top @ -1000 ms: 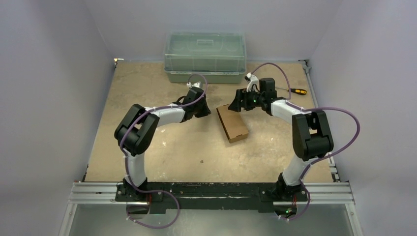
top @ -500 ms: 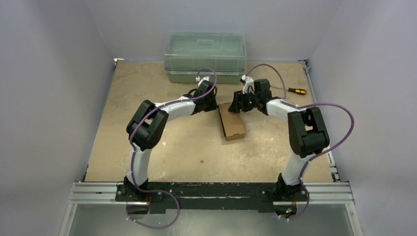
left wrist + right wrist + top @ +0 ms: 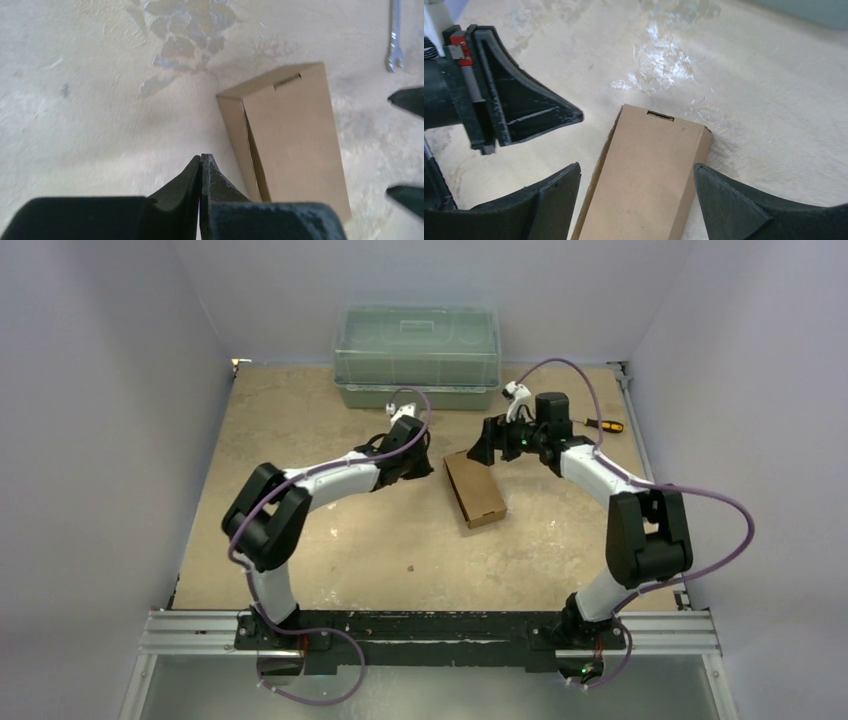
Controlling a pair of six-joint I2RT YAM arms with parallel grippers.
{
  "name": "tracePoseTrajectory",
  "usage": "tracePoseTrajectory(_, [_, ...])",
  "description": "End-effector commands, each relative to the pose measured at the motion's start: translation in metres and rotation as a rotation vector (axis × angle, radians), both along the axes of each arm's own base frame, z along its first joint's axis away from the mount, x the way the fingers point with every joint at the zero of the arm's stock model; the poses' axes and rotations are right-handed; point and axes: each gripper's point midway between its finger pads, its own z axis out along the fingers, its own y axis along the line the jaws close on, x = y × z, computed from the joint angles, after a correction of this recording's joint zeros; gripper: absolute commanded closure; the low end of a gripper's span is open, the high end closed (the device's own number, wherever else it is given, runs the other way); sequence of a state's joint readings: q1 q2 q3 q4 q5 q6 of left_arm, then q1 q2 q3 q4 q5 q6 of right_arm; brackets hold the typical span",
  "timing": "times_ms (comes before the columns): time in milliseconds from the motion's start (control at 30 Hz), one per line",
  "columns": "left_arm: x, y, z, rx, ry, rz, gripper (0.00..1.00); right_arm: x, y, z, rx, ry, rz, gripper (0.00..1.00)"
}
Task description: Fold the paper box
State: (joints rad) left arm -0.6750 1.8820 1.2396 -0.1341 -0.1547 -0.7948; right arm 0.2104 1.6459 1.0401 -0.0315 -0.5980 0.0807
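The paper box (image 3: 474, 490) is a small oblong brown carton lying flat on the table in the middle. It also shows in the left wrist view (image 3: 292, 135) and the right wrist view (image 3: 649, 175). My left gripper (image 3: 425, 458) is shut and empty, just left of the box's far end; its tip (image 3: 201, 157) is beside the box's long side. My right gripper (image 3: 484, 452) is open over the box's far end. Its fingers (image 3: 555, 192) stand either side of the box without touching it.
A green translucent plastic bin (image 3: 417, 355) stands at the back of the table. A yellow-handled screwdriver (image 3: 598, 425) lies at the back right. A wrench (image 3: 395, 35) shows in the left wrist view. Grey walls enclose the table on three sides.
The left gripper rose a little beside the box. The right gripper rose slightly. The box turned a little.
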Motion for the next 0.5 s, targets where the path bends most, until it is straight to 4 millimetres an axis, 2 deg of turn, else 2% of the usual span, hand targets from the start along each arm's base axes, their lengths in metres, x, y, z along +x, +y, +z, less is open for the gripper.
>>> tracePoseTrajectory(0, [-0.027,0.01,0.032,-0.077,-0.075,-0.085,1.0,-0.018,-0.011,0.018,0.03,-0.028,0.048,0.14])
tracePoseTrajectory(100, [-0.062,0.009,0.026,-0.154,-0.037,-0.124,1.0,-0.035,-0.018,0.009,0.024,-0.001,0.062,0.15])
tracePoseTrajectory(233, [-0.114,-0.012,0.009,-0.213,0.066,-0.17,1.0,-0.063,-0.02,-0.009,0.03,0.087,0.077,0.17])
tracePoseTrajectory(300, [-0.136,-0.025,0.0,-0.205,0.103,-0.175,1.0,-0.071,-0.021,-0.016,0.03,0.114,0.071,0.18])
tracePoseTrajectory(467, [-0.155,-0.044,-0.019,-0.098,0.159,-0.127,1.0,-0.068,-0.03,-0.024,0.028,0.126,0.01,0.18])
